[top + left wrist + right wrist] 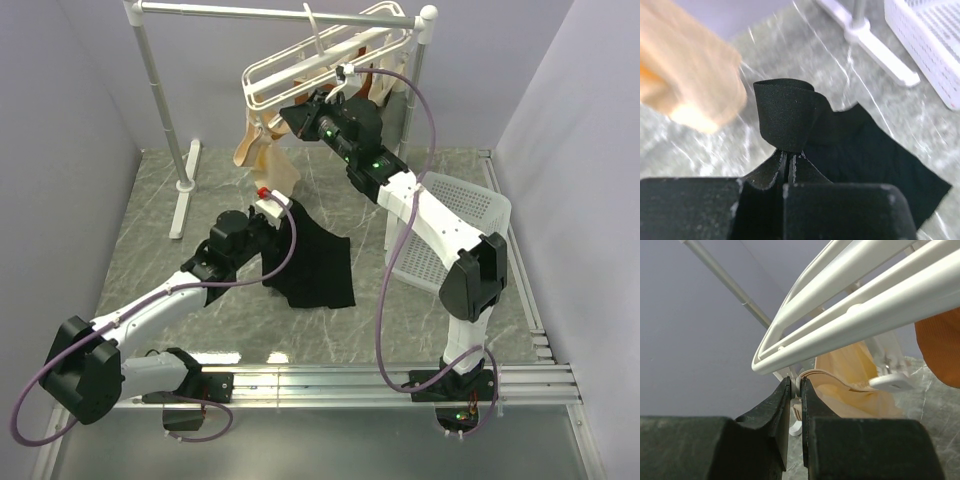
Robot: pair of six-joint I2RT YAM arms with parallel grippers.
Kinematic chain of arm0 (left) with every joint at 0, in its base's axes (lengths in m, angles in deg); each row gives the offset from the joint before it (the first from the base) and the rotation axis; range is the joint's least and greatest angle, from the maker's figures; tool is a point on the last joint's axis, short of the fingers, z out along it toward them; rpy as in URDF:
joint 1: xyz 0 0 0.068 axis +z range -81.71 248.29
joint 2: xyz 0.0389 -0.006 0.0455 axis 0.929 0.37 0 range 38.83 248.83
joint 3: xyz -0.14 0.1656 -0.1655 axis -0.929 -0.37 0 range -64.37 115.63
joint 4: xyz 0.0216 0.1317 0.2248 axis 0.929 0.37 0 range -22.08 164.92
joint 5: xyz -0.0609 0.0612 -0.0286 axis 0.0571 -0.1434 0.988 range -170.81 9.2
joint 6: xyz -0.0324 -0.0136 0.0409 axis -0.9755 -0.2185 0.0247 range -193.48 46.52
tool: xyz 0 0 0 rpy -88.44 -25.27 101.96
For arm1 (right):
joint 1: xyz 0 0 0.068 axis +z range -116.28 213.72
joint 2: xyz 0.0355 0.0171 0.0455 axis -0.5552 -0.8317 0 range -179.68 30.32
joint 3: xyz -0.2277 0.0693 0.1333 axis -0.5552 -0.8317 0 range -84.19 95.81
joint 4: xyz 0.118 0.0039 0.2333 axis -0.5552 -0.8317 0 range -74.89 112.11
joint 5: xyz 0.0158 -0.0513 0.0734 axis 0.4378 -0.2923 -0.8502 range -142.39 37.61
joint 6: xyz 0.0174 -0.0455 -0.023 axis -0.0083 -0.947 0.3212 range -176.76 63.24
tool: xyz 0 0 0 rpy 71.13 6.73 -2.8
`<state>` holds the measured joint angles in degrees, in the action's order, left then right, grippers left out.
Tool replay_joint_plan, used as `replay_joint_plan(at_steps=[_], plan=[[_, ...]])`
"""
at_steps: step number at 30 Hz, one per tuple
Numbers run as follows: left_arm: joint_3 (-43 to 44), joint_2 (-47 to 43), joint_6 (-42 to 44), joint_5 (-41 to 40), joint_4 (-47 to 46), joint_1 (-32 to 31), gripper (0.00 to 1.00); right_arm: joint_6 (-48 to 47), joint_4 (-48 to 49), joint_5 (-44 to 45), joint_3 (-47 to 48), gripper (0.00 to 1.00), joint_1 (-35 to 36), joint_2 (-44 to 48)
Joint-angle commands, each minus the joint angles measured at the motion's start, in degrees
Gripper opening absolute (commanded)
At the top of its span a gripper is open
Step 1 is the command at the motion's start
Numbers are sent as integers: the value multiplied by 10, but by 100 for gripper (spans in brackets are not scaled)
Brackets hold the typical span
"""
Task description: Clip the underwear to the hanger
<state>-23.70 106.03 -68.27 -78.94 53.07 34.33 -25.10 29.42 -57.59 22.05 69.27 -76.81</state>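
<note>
The black underwear hangs from my left gripper over the marble table top, one edge pulled up into a fold. My left gripper is shut on that fold, well above the table, at the garment's upper-left corner. The white barred hanger hangs from the rail at the back. My right gripper reaches up under its near-left corner. In the right wrist view it is shut on a small white clip just below the hanger's bars.
Tan garments hang from the hanger; an orange one shows at the right. The white laundry basket stands at the right under my right arm. The metal rail stand has its foot on the table top.
</note>
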Motion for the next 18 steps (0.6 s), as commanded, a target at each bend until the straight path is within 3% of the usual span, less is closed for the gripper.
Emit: replay_joint_plan(at_steps=[1, 18], plan=[[18, -11, 44, -1, -97, 8, 0, -6, -12, -10, -16, 0, -6, 26], [119, 74, 97, 10, -203, 95, 0, -4, -14, -32, -19, 0, -6, 32]])
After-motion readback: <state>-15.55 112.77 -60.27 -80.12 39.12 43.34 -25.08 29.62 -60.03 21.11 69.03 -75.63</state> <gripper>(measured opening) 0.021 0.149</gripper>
